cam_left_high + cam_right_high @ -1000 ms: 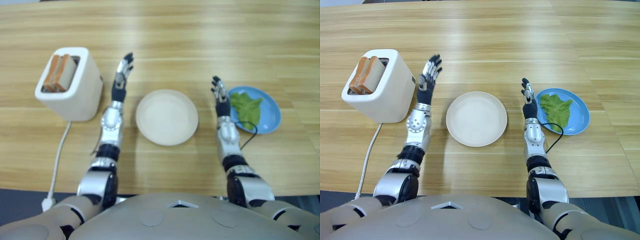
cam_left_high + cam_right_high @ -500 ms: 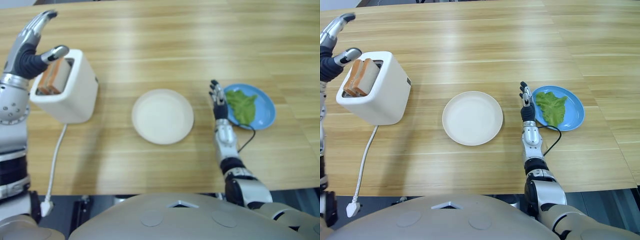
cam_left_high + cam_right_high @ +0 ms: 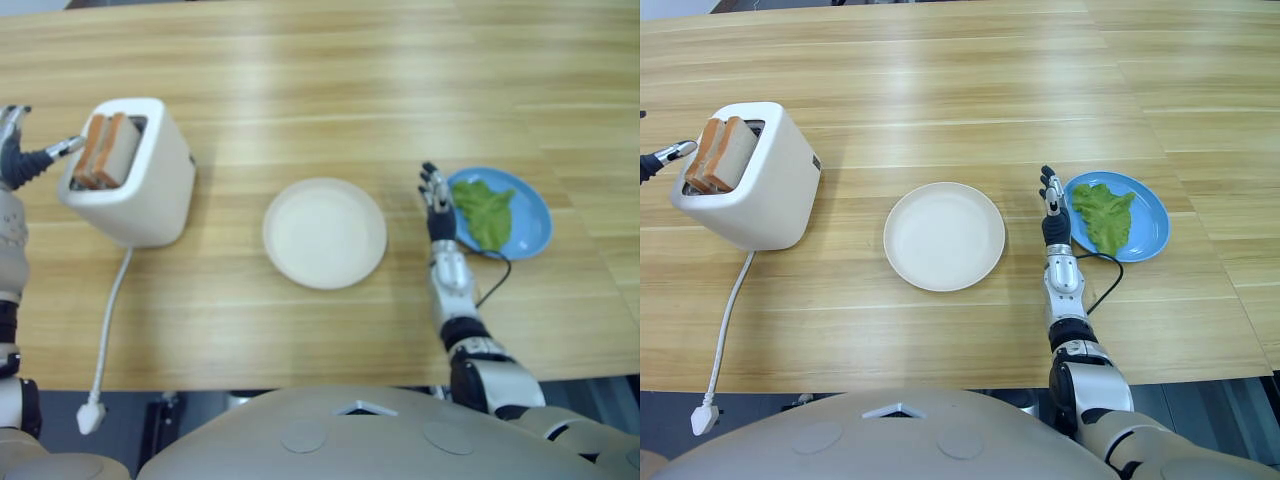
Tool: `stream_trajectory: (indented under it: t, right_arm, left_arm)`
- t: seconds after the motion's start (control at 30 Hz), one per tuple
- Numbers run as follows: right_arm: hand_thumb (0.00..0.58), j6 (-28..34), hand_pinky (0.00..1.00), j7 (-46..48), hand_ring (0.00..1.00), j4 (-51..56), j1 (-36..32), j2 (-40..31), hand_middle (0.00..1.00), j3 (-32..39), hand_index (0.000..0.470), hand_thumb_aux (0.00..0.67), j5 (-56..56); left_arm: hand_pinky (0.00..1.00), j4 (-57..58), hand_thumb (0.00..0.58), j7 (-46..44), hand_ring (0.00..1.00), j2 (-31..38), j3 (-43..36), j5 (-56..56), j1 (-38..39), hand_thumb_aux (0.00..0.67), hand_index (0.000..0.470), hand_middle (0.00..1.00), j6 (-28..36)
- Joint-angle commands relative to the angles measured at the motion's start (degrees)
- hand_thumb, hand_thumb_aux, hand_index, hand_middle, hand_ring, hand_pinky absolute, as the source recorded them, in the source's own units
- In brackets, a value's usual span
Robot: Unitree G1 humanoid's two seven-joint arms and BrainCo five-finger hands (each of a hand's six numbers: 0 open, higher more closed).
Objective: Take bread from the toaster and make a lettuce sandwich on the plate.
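A white toaster (image 3: 135,185) stands at the table's left with two slices of bread (image 3: 104,151) upright in its slots. My left hand (image 3: 22,156) is open just left of the toaster's top, one fingertip close to the bread. An empty cream plate (image 3: 324,233) lies in the middle. My right hand (image 3: 438,200) is held open above the table between the cream plate and a blue plate (image 3: 528,210) that carries a lettuce leaf (image 3: 484,211).
The toaster's white cord (image 3: 108,325) runs toward me and its plug (image 3: 89,416) hangs past the table's front edge. A thin black cable (image 3: 494,281) loops beside my right wrist. Bare wood stretches across the far half of the table.
My left arm swung from beside the cream plate out to the toaster's left side, then dropped lower next to the bread. The view shifted slightly. My right hand stayed in place.
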Motion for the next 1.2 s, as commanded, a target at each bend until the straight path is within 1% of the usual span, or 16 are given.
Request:
stream_trajectory:
  t: [0.03, 0.4, 0.63, 0.93, 1.2]
  right_arm:
    - [0.000, 0.81, 0.00, -0.10, 0.00, -0.25, 0.78, -0.10, 0.00, -0.02, 0.000, 0.000, 0.16]
    - [0.000, 1.15, 0.00, 0.01, 0.00, -0.37, 1.20, -0.41, 0.00, -0.22, 0.000, 0.000, 0.37]
    - [0.000, 1.25, 0.00, 0.10, 0.00, -0.63, 1.46, -0.75, 0.00, -0.39, 0.000, 0.000, 0.53]
    - [0.000, 1.38, 0.00, 0.20, 0.00, -1.15, 2.15, -1.11, 0.00, -0.61, 0.000, 0.000, 0.92]
    - [0.000, 1.66, 0.00, 0.12, 0.00, -1.51, 2.41, -1.04, 0.00, -0.51, 0.000, 0.000, 0.79]
  left_arm:
    - [0.00, 0.96, 0.000, 0.02, 0.00, 0.50, -3.00, 1.32, -0.45, 0.000, 0.000, 0.00, 1.17]
    - [0.00, -5.42, 0.000, -1.74, 0.00, -0.36, -8.13, 2.71, 0.42, 0.000, 0.000, 0.00, 3.12]
    - [0.00, -5.09, 0.000, -3.50, 0.00, -0.74, -11.25, 3.83, 0.41, 0.000, 0.000, 0.00, 4.21]
    - [0.00, -0.41, 0.000, -4.46, 0.00, -0.08, -10.92, 3.05, 1.51, 0.000, 0.000, 0.00, 5.65]
    - [0.00, -5.42, 0.000, -3.59, 0.00, -0.28, -10.17, 2.88, 1.96, 0.000, 0.000, 0.00, 4.61]
